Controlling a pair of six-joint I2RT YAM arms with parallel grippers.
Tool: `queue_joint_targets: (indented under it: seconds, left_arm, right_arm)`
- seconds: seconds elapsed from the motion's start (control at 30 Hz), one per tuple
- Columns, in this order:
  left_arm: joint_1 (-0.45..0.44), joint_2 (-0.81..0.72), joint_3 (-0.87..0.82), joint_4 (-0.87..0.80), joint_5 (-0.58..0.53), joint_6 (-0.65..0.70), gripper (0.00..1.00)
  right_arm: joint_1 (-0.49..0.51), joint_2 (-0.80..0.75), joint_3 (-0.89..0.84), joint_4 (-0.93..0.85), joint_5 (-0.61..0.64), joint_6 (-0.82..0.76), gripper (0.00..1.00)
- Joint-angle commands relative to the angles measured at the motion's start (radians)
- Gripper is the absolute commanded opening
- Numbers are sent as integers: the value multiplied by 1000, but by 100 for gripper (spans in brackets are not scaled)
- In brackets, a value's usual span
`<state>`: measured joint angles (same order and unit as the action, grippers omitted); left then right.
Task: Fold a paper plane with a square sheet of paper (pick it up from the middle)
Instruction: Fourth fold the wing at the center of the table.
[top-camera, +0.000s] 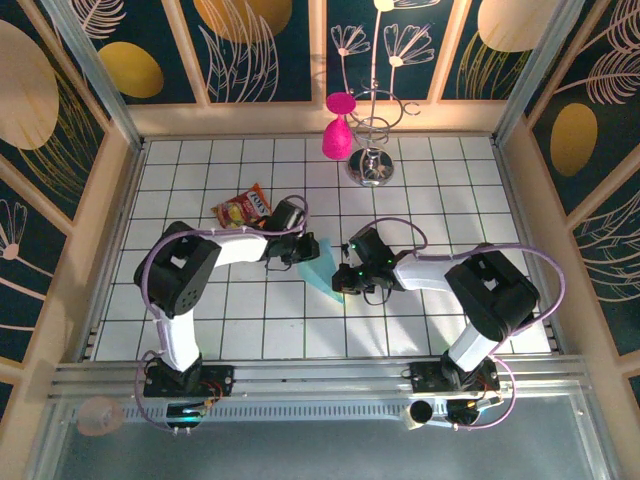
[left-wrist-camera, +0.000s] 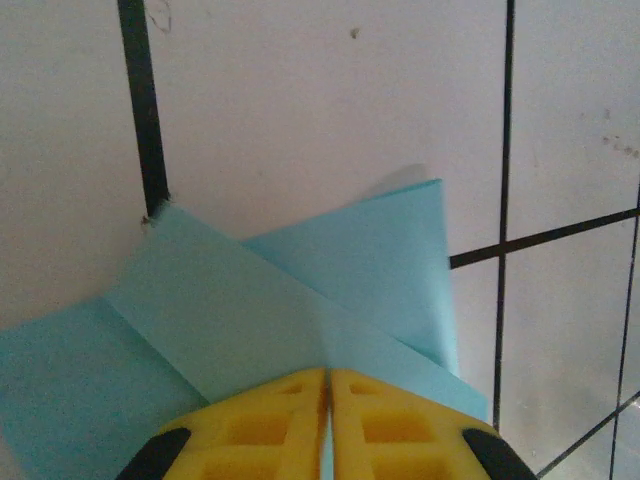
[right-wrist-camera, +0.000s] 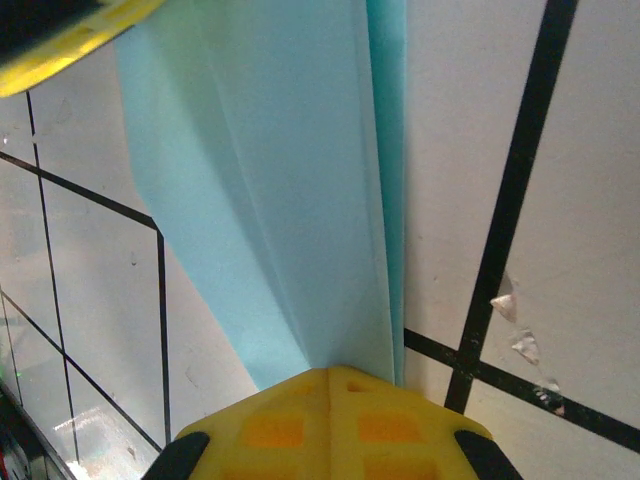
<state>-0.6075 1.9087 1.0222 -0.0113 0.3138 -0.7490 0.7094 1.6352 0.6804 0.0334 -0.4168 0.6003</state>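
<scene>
The light-blue paper plane lies near the middle of the tiled table as a narrow folded triangle, held between both arms. My left gripper is nearly shut on its wide end. In the left wrist view the yellow fingers pinch the plane, whose folded flaps spread out ahead of them. My right gripper is shut on the pointed end. In the right wrist view its fingers clamp the plane along the long creases.
A red-and-yellow snack packet lies just behind the left arm. A pink cup and a metal stand are at the back centre. Wooden walls enclose the white grid table.
</scene>
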Motion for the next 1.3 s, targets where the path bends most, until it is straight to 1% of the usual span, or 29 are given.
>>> queue_joint_targets:
  seconds: [0.0,0.1,0.17,0.33,0.63,0.73,0.97,1.27]
  left_arm:
    - [3,34,35,-75,-69,-16,10]
    - [2,45,26,-94,-90,-24,10]
    - [2,52,26,-105,-99,-24,10]
    - [0,71,32,-134,-129,-23,10]
    - [-5,94,26,-167,-164,-18,10]
    - [-8,102,26,-182,-186,-21,10]
    - [-8,113,30,-215,-248,-30,10]
    - [-6,137,24,-241,-301,-50,10]
  right_arm:
    - [-5,-39,-11,-101,-16,-21,0]
    - [-5,-92,29,-33,-40,-5,0]
    - [-6,-102,56,-5,-29,4,0]
    - [-10,-12,123,-12,14,-1,0]
    - [-9,97,148,-28,15,-17,0]
    - [-8,119,137,-36,21,-14,0]
    - [-8,116,74,-72,24,-22,0]
    - [-3,-19,-71,-117,-44,-52,0]
